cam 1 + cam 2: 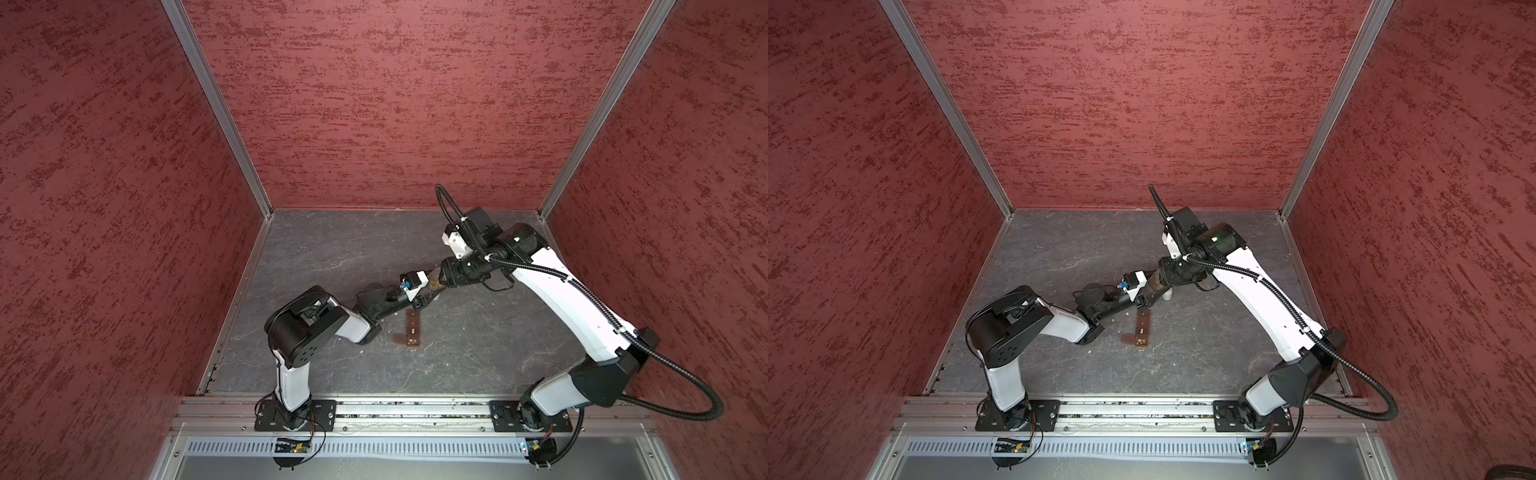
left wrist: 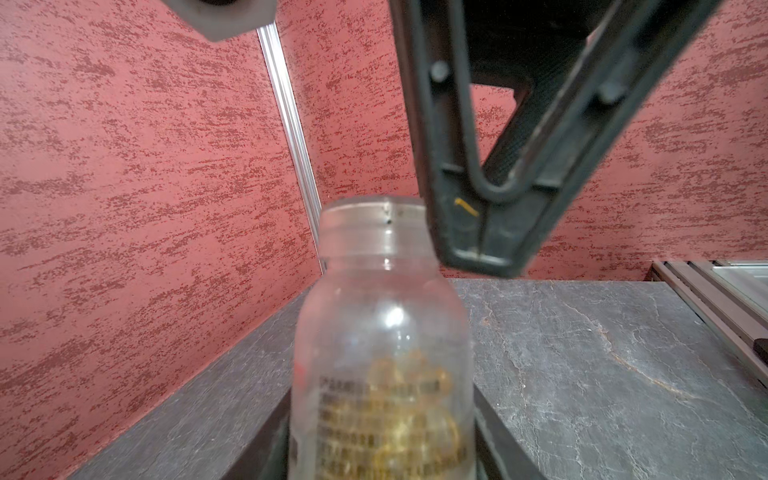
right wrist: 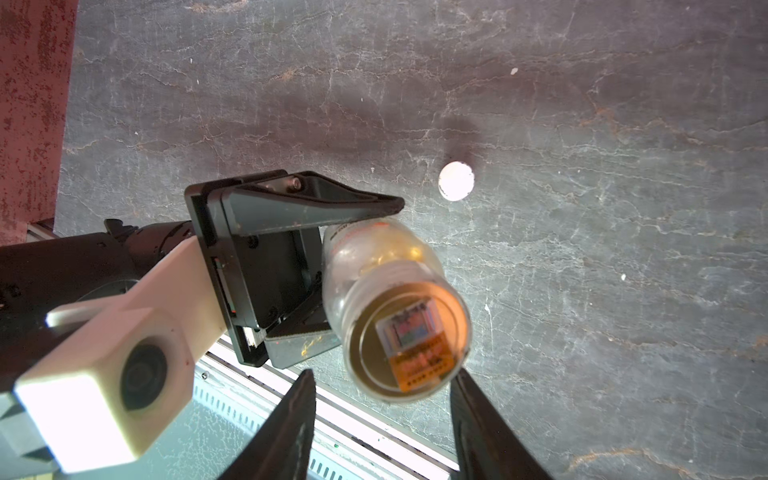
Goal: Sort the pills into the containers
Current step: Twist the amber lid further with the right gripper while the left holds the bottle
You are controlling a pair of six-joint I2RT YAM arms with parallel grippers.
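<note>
My left gripper [image 2: 384, 449] is shut on a clear bottle [image 2: 382, 332] with yellowish capsules inside, held off the table. Seen from the right wrist, the bottle's uncapped mouth [image 3: 409, 336] faces the camera. My right gripper [image 3: 382, 378] is open, its fingers [image 3: 299, 415] standing either side of the mouth with a gap on one side. In both top views the grippers meet mid-table at the bottle [image 1: 434, 282] [image 1: 1158, 284]. The containers, a narrow brown box [image 1: 412, 330] [image 1: 1143, 330], lie just in front of them. Tiny whitish pills [image 3: 514, 71] lie loose on the table.
A round white cap [image 3: 456, 181] [image 1: 1168, 295] lies on the grey stone-look table [image 1: 332, 257] beside the bottle. Red textured walls close the back and both sides. An aluminium rail [image 1: 395, 409] runs along the front edge.
</note>
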